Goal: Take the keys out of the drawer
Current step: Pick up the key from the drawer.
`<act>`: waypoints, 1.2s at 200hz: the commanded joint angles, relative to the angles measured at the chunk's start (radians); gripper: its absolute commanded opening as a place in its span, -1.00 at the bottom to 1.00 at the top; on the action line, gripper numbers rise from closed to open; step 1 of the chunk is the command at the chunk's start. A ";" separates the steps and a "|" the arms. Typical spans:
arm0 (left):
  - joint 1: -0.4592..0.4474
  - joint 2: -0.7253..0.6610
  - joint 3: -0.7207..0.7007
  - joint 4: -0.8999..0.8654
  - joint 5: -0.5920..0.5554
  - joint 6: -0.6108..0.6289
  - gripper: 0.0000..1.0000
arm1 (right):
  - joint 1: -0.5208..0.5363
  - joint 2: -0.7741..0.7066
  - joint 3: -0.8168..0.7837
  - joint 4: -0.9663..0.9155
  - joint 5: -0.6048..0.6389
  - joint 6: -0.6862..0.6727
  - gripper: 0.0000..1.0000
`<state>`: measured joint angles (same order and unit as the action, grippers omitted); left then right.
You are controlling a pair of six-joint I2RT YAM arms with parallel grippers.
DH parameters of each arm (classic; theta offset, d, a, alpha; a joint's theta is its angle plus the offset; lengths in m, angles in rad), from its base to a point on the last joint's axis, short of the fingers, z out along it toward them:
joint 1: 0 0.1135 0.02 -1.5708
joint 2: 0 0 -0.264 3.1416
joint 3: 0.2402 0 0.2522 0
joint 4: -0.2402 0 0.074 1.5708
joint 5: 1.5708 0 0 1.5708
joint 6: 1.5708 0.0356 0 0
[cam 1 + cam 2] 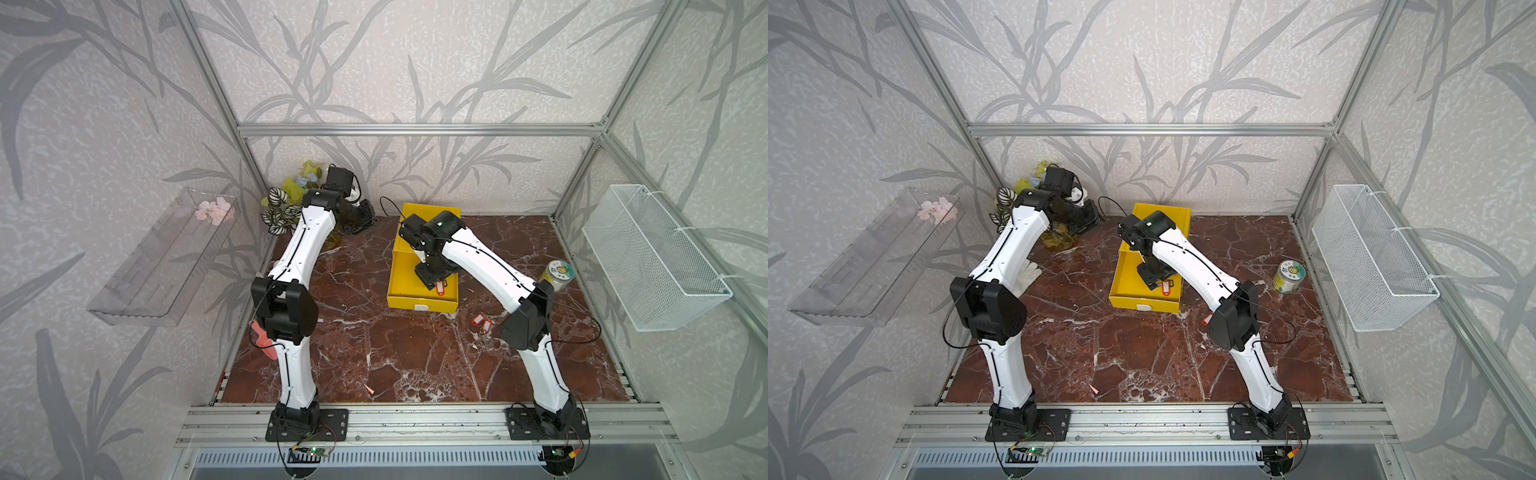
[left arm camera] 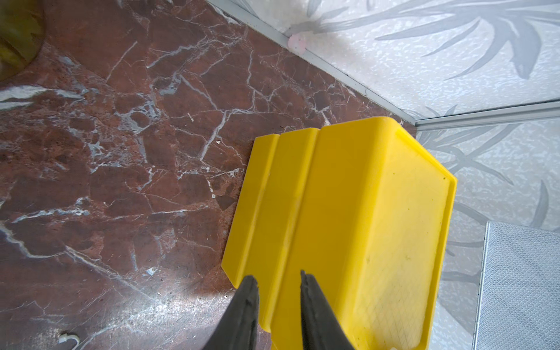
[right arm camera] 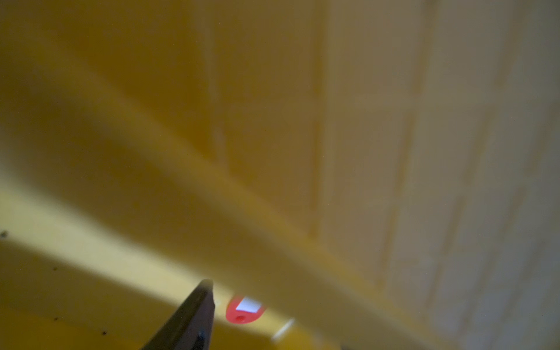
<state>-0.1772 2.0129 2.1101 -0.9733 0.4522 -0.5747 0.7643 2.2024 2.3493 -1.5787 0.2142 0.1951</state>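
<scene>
You are partway through, by the look of it. Two keys with red-orange plastic tags (image 1: 481, 322) lie out on the red-brown marbled tabletop (image 1: 374, 353), just in front of the pulled-out yellow plastic drawer (image 1: 399, 303) and near its right front corner. A third key with a red-orange tag and white window (image 1: 439, 286) lies on the drawer floor near the front wall, so at least that one is left to lift out. Your right arm hides part of the floor, so you cannot rule out more. Your right gripper (image 1: 430, 279) is down inside the drawer. The wrist view shows one dark finger (image 3: 194, 315) just beside the tag with nothing pinched, so the jaws stand apart and the pick is not yet made. Your left gripper (image 2: 278, 277) waits beside the back of the yellow plastic drawer housing (image 2: 363, 197), with jaws partly apart and empty. What is left is closing on the tag, lifting it clear and setting it with the others.
</scene>
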 commanded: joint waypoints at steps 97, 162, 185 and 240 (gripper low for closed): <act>-0.005 -0.043 -0.060 -0.040 0.032 -0.016 -0.46 | -0.001 -0.021 -0.228 -0.122 -0.133 0.119 -0.13; -0.001 -0.047 -0.040 -0.048 0.021 -0.005 -0.45 | 0.006 -0.019 -0.244 -0.141 -0.107 0.127 -0.38; 0.000 -0.036 -0.018 -0.049 0.017 -0.005 -0.45 | 0.006 -0.018 -0.227 -0.150 -0.102 0.126 -0.50; 0.002 0.001 0.045 -0.056 0.020 -0.006 -0.46 | 0.004 0.003 -0.186 -0.158 -0.087 0.103 -0.80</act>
<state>-0.1761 1.9991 2.1117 -1.0134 0.4725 -0.5861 0.7616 2.1262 2.1838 -1.4689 0.1558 0.3252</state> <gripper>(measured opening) 0.273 0.121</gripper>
